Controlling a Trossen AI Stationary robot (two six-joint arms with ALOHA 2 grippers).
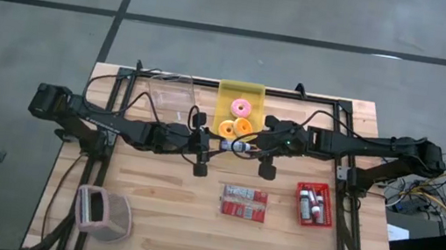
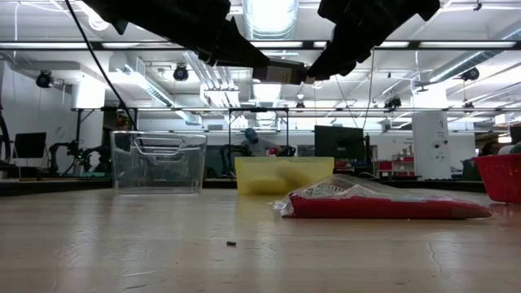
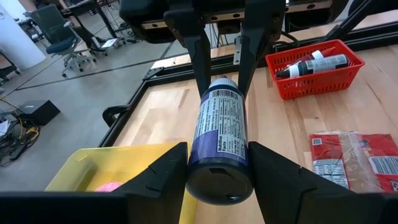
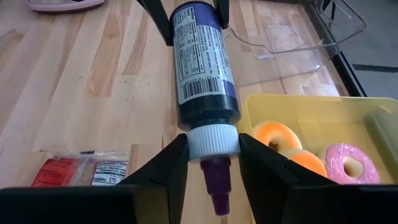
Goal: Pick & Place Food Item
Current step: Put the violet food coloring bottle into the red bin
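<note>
High view has the bottle (image 1: pixel 237 146) hanging mid-air at table centre, left gripper (image 1: pixel 213 144) clamped on its base, right gripper (image 1: pixel 257 145) clamped on its white cap. Yellow bin (image 1: pixel 240 94) with donuts (image 1: pixel 235 128) sits at 12 o'clock, red basket (image 1: pixel 313 218) around 4.

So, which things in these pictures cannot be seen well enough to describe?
- Squeeze bottle: held between the left pincer and right pincer; its front label faces away in both wrist views.
- Red basket: cut off by the low view's edge.
- Yellow bin: its wall hides the donuts in the low view.
- Pink holder: cut off by the right wrist view's edge.
</note>
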